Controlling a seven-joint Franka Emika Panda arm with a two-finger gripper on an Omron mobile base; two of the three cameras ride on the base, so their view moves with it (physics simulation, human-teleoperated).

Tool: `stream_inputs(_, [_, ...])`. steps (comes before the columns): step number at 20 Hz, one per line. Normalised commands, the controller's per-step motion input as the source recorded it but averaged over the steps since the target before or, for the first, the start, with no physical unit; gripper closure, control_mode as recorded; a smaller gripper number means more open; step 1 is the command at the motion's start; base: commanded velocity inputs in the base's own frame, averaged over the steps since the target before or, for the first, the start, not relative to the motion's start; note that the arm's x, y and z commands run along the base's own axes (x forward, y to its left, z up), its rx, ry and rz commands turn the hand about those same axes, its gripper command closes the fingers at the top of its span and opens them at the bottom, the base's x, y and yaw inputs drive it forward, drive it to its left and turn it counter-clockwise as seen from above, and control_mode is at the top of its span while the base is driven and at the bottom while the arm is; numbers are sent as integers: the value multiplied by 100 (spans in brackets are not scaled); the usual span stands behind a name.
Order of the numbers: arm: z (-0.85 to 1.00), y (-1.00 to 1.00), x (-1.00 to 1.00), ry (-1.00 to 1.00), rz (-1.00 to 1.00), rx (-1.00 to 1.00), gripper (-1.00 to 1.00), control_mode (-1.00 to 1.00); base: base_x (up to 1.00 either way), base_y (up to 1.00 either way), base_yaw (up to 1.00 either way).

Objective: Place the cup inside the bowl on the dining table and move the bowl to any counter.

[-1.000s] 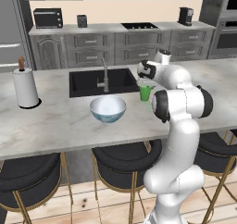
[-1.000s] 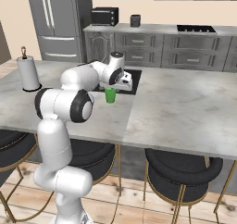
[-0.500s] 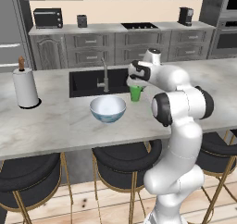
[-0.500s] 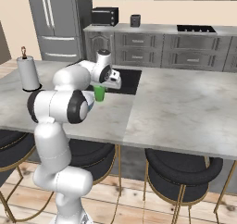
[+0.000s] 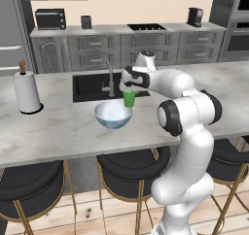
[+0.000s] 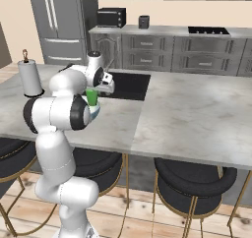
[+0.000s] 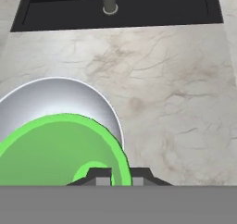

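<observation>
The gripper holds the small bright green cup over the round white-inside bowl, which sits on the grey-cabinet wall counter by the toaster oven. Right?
Not quite. The gripper does hold the small bright green cup over the round white-inside bowl, but the bowl sits on the marble dining table in front of the black sink, as the left base view shows.

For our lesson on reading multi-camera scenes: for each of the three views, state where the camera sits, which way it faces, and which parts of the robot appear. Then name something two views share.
Left base view: behind the arm to its left, facing the dining table; the arm rises lower right, gripper shut on the cup over the bowl's right rim.
Right base view: behind-right; arm rises lower left.
Hand view: looks down the gripper at cup, bowl and sink; fingertips at bottom.
Shared: both base views show the paper towel roll.
</observation>
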Motion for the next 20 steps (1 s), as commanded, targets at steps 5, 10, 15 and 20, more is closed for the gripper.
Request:
stream_inputs(5, [0, 67, 0, 0, 0, 0, 100, -100, 0, 0, 0])
stream_inputs(10, [0, 55, 2, 0, 0, 0, 100, -100, 0, 0, 0])
stream_inputs(15, [-1, 9, 8, 0, 0, 0, 100, -100, 0, 0, 0])
stream_inputs(20, [-4, 0, 14, 0, 0, 0, 100, -100, 0, 0, 0])
